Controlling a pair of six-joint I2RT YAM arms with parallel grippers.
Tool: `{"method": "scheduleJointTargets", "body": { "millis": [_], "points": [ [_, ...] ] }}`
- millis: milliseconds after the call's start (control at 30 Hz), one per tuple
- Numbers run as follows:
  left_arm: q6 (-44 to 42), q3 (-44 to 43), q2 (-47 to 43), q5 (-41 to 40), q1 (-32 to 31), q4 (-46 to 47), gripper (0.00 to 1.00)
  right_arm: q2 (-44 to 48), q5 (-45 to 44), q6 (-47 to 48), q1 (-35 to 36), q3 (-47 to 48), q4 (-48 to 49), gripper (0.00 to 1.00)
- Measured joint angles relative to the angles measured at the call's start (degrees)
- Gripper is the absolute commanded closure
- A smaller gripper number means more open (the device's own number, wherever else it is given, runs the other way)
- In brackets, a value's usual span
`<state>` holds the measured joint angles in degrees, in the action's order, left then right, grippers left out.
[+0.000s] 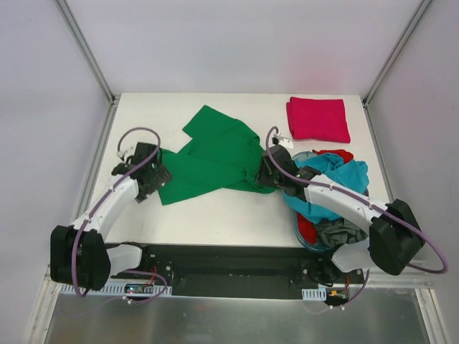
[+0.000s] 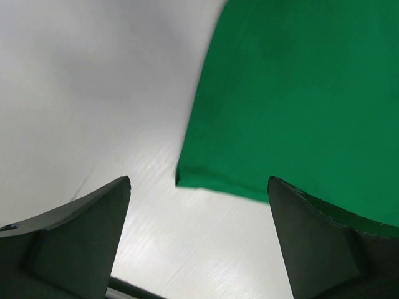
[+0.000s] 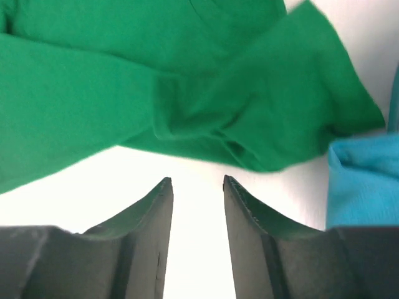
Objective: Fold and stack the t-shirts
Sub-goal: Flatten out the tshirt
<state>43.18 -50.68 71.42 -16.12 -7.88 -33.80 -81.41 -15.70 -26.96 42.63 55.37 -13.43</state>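
A bright green t-shirt (image 1: pixel 211 159) lies spread and rumpled across the middle of the white table (image 1: pixel 215 215). My left gripper (image 1: pixel 159 174) is open at the shirt's left hem; the left wrist view shows the hem corner (image 2: pixel 187 177) between its wide-apart fingers, nothing held. My right gripper (image 1: pixel 264 170) is open and empty just off the shirt's right edge (image 3: pixel 262 149). A folded crimson-pink t-shirt (image 1: pixel 318 119) lies at the back right. Teal (image 1: pixel 337 179), red (image 1: pixel 307 228) and dark grey (image 1: pixel 338 233) t-shirts fill the tub.
A round blue tub (image 1: pixel 297 228) stands at the front right under my right arm, with teal cloth (image 3: pixel 365 180) spilling over its side. A small white bracket on my right gripper shows beside the pink shirt. Metal frame posts (image 1: pixel 86 50) rise at the table's back corners.
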Motion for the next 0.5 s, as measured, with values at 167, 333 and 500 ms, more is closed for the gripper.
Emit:
{"method": "scheduleJointTargets", "body": {
  "millis": [167,333,500],
  "points": [
    [6.10,13.44,-5.88,2.32,-3.06,-0.09,0.15,5.75,1.42,-0.63,1.42,-9.09,0.39,0.13],
    [8.90,18.23,-6.49,5.03,-3.08,2.69,0.23,14.58,-1.53,0.11,1.75,-14.21,0.13,0.04],
    [9.33,18.03,-2.99,8.28,-3.85,8.26,0.29,21.11,-5.95,1.11,1.60,-14.78,1.31,0.04]
  ]
}}
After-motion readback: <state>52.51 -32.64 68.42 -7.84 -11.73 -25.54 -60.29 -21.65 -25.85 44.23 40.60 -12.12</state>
